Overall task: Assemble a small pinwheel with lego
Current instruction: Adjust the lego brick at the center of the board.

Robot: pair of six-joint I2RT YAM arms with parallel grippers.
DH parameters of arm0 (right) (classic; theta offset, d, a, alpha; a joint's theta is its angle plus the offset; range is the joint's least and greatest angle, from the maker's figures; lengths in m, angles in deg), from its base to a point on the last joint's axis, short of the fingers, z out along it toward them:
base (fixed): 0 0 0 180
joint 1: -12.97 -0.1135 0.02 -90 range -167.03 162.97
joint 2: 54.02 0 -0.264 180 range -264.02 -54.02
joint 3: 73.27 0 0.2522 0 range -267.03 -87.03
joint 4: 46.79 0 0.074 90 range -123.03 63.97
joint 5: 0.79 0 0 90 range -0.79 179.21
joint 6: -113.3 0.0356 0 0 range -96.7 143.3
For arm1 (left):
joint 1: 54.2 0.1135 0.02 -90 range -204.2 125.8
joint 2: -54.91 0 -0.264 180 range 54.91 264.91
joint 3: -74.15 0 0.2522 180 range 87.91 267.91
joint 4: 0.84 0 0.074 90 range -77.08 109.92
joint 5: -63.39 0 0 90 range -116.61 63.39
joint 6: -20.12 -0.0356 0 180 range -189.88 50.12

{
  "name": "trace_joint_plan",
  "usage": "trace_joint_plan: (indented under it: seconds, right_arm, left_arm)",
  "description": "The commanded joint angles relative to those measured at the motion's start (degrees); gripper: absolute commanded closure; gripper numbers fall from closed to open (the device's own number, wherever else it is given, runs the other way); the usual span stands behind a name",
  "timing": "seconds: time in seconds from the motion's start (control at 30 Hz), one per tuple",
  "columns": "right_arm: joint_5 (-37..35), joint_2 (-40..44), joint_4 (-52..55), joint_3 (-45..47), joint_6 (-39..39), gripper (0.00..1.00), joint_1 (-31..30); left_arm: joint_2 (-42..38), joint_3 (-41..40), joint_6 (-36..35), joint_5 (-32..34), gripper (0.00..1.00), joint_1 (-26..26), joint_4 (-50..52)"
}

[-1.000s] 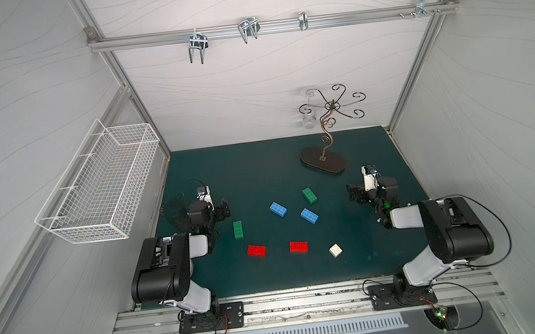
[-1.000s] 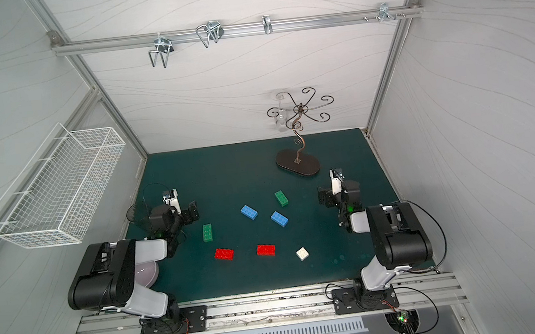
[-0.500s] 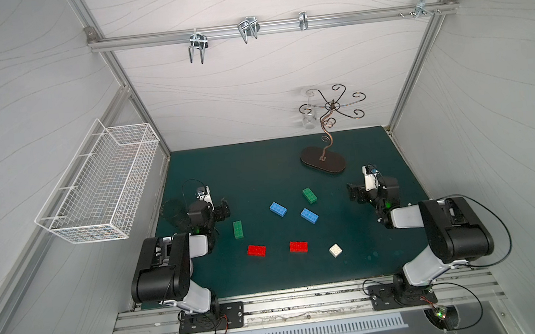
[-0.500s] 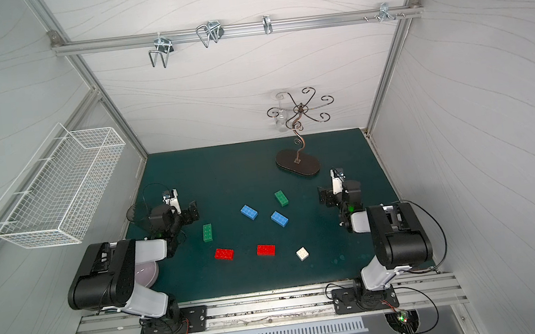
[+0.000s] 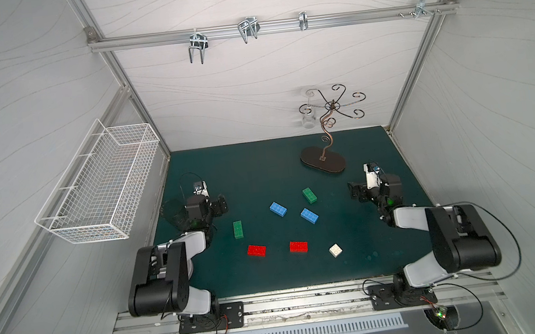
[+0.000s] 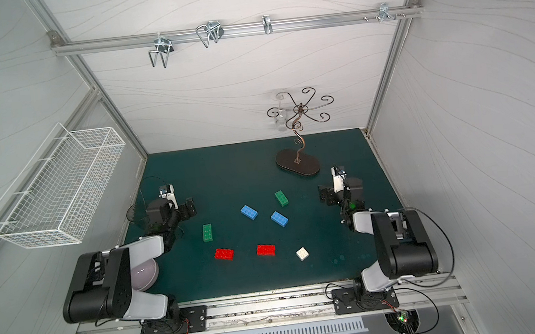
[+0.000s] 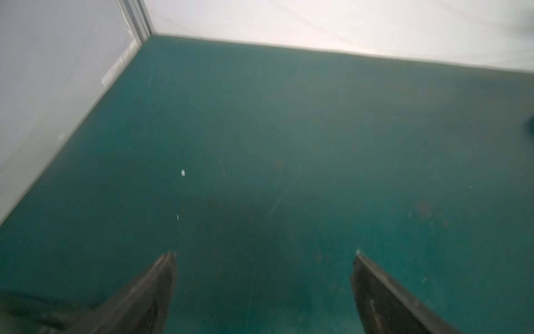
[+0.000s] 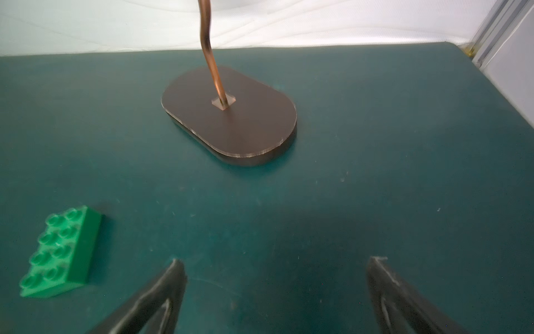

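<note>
We hold the left gripper (image 7: 264,254) and right gripper (image 8: 277,260) wide apart, empty; the white brick (image 5: 335,250) lies toward the near edge of the mat (image 5: 259,162), nearer the right one.

red bricks (image 5: 256,250) (image 5: 298,246): two
green bricks (image 5: 238,229) (image 5: 309,195): two
blue bricks (image 5: 278,209) (image 5: 309,215): two
white brick (image 5: 335,250): one
wire stand (image 5: 322,163): one
basket (image 5: 99,189): one
arms (image 5: 169,273) (image 5: 453,239): two
rail (image 5: 345,17): one
surface (image 5: 259,162): one

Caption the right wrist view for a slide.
Open right gripper over the mat; green brick nearby, dark stand base ahead.
</note>
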Motion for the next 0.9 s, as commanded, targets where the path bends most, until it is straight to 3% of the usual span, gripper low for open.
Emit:
trace_joint_plan:
  seconds: [0.0,0.13,0.23,0.33,0.43,0.53,0.63,0.87]
  right_arm:
    - [4.7,6.2,11.5,-6.7,2.8,0.03,-1.2]
    - [6.1,9.3,20.0,-13.1,-3.9,0.03,-10.8]
    - [11.5,7.6,26.5,-18.6,-7.4,0.02,-18.0]
    - [16.1,2.2,36.0,-26.7,-7.8,0.05,-23.8]
    - [10.1,-3.8,38.0,-30.1,-11.6,0.05,-31.4]
    - [11.0,-12.2,37.8,-34.0,-11.7,0.06,-36.0]
    - [11.5,-20.8,42.1,-40.4,-13.1,0.07,-38.8]
    - [9.7,-31.1,48.8,-49.7,-17.0,0.08,-40.0]
  left_arm:
    - [-5.6,9.0,4.2,-5.3,0.0,-0.4,15.0]
    - [-8.3,16.3,8.8,-11.8,0.0,-5.2,27.1]
    - [-7.6,21.3,17.9,-19.0,0.0,-7.5,35.9]
    - [-5.8,20.5,29.4,-28.2,0.0,-7.8,35.5]
    - [-3.8,16.7,37.2,-32.6,0.0,-8.5,29.9]
    - [0.0,15.7,37.6,-32.1,0.03,-8.5,30.4]
    - [2.0,16.5,37.6,-35.7,0.1,-8.6,29.2]
    - [3.9,18.1,38.0,-35.0,0.1,-8.5,33.8]
